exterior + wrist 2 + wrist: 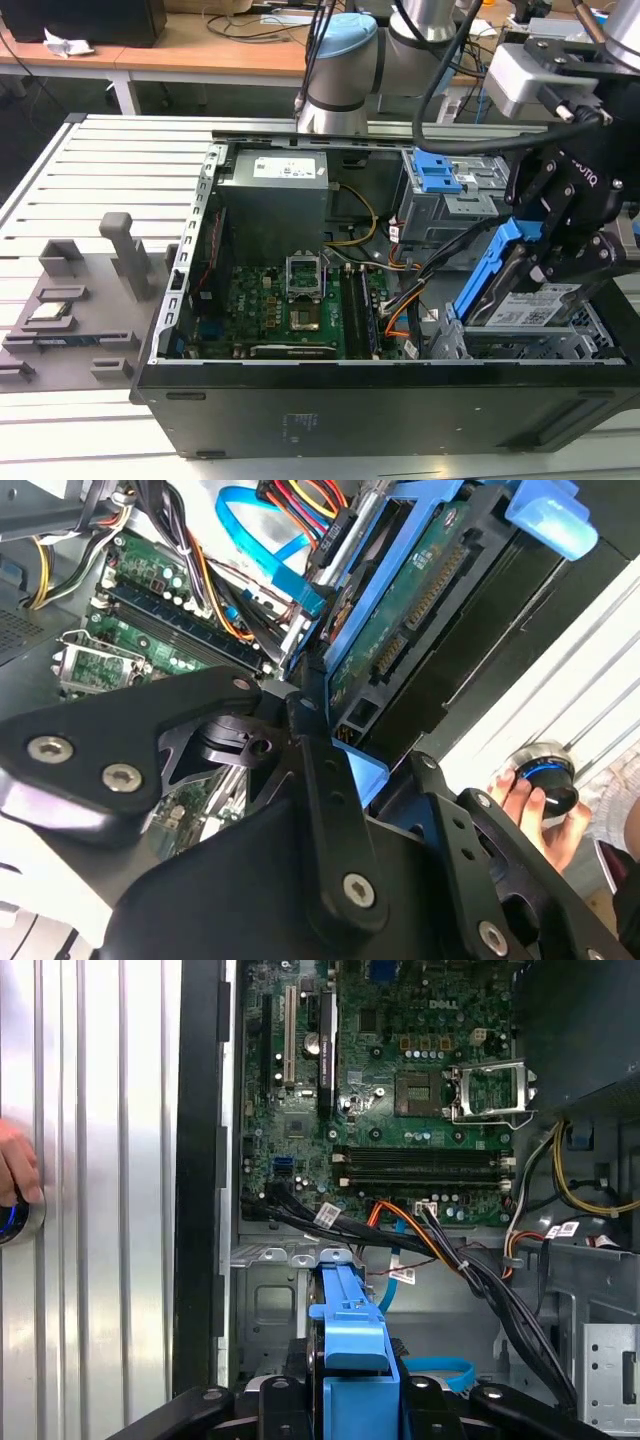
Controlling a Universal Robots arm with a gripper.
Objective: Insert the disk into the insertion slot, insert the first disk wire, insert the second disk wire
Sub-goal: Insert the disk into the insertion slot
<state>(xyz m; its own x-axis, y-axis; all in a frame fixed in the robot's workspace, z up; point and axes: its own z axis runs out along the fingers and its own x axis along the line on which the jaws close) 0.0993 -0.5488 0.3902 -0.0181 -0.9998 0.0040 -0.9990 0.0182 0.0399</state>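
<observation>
My gripper [562, 250] is shut on the disk [528, 306], a silver drive with a white label in a bright blue carrier [490, 272]. The disk hangs tilted, its low end towards the case's middle, just above the insertion slot [540, 348], a low grey cage at the case's front corner on the exterior view's right. In the second wrist view the disk's green circuit-board underside [420, 590] and its connector show between my black fingers [300, 725]. In the first wrist view the blue carrier [350, 1330] points at the grey cage [270, 1300].
A taller grey cage with blue latches [440, 182] stands behind the slot. Black and orange cables [400, 1235] cross above the cage, and a loose blue cable [440, 1370] lies beside it. The motherboard [290, 305] covers part of the case floor. A person's hand [520, 800] holds a round knob outside the case.
</observation>
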